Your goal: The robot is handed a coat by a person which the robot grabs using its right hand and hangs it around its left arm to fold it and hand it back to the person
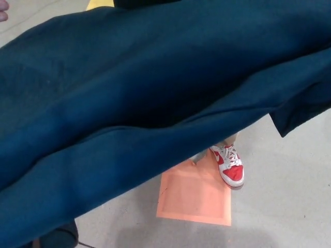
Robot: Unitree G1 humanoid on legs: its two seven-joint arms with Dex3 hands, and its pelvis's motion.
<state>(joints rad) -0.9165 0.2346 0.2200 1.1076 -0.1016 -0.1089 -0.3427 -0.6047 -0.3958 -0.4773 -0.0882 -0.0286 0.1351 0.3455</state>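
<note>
Head view, the only one here: the coat [145, 103], dark teal, eats up most of the frame. It runs as a wide slanted band from the far right down to the near left. A long crease goes through the middle, and a loose corner hangs off at the right edge. It's up off the floor [289, 196], so something is carrying it, but I can't see what. Neither the right hand nor the left hand shows anywhere, nor either arm. Whether the fingers are spread, closed or clamped on cloth, I can't tell.

Under the coat's lower edge a person's red and white sneaker [231, 166] pokes out, right at the far right corner of an orange mat [194, 199] lying flat on the grey floor. The tiny pink bit [2, 10] at the far left corner could be a person's fingertip, but it's too small to be sure. There's a yellow strip [99, 4] at the far edge and some dark thing [59, 236] at the near left, no idea what that is.

My guess on the step: somewhere in the draping-over-the-left-arm part. To do it well I'd hold the left forearm level and steady under the middle of the cloth, so both halves hang about even. The right hand should draw the fabric across slowly, no yanking. The cloth looks heavy and would likely slide off toward the longer side. Also mind that the loose right corner doesn't drag.
</note>
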